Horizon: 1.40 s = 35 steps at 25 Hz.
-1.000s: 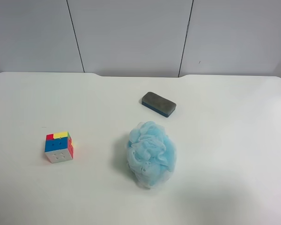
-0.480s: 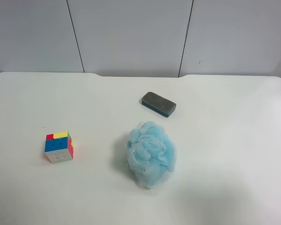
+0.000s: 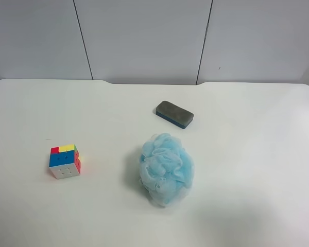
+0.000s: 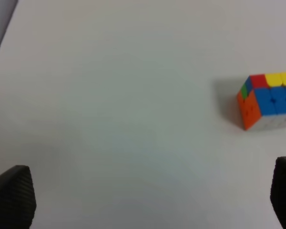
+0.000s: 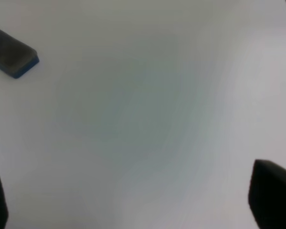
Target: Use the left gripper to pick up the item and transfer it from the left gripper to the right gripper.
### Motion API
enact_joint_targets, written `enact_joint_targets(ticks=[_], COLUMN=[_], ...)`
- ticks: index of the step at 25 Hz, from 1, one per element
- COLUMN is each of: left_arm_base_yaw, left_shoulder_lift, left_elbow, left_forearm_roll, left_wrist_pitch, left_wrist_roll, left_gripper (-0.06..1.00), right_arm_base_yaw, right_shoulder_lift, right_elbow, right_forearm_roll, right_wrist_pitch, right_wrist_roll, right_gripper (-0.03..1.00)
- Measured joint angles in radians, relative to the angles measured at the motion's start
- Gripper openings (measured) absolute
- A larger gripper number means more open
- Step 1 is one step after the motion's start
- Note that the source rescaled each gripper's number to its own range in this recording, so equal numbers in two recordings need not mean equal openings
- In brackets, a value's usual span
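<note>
The puzzle cube [image 3: 65,161] sits on the white table at the exterior high view's left; it also shows in the left wrist view [image 4: 268,100], with blue, red, yellow, orange and green squares. My left gripper [image 4: 148,200] is open over bare table, with the cube ahead and off to one side; only its two black fingertips [image 4: 12,196] show. My right gripper [image 5: 133,200] is open and empty over bare table; its fingertips [image 5: 271,193] show at the frame corners. Neither arm shows in the exterior high view.
A pale blue mesh puff [image 3: 166,169] sits mid-table. A flat grey eraser block [image 3: 174,113] lies behind it, also in the right wrist view [image 5: 12,58]. The table's far edge meets a grey panelled wall [image 3: 144,36].
</note>
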State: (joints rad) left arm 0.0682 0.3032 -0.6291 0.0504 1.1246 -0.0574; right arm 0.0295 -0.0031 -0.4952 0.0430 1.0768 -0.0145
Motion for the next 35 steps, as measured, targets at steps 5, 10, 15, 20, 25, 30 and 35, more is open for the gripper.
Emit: enact_joint_targets(ticks=[5, 10, 15, 20, 25, 30, 35], left_arm_base_yaw=[0.000, -0.016, -0.063, -0.158, -0.301, -0.422, -0.460], left_shoulder_lift=[0.241, 0.434, 0.585, 0.701, 0.820, 0.953, 1.075], left_elbow=[-0.116, -0.206, -0.253, -0.255, -0.258, -0.258, -0.258], left_forearm_roll=[0.001, -0.001, -0.019, -0.023, -0.025, -0.031, -0.058], left_wrist_pitch=[0.044, 0.050, 0.063, 0.034, -0.031, -0.149, -0.245], left_wrist_roll=[0.000, -0.007, -0.054, -0.144, -0.255, -0.344, -0.370], left_gripper=[1.00, 1.00, 1.00, 1.00, 1.00, 1.00, 1.00], right_arm_base_yaw=[0.000, 0.000, 0.000, 0.000, 0.000, 0.000, 0.000], right_shoulder_lift=[0.000, 0.000, 0.000, 0.000, 0.000, 0.000, 0.000], right_elbow=[0.000, 0.000, 0.000, 0.000, 0.000, 0.000, 0.000], right_forearm_roll=[0.000, 0.000, 0.000, 0.000, 0.000, 0.000, 0.000], right_wrist_pitch=[0.000, 0.000, 0.000, 0.000, 0.000, 0.000, 0.000], right_wrist_roll=[0.000, 0.000, 0.000, 0.000, 0.000, 0.000, 0.000], right_gripper=[1.00, 1.00, 1.00, 1.00, 1.00, 1.00, 1.00])
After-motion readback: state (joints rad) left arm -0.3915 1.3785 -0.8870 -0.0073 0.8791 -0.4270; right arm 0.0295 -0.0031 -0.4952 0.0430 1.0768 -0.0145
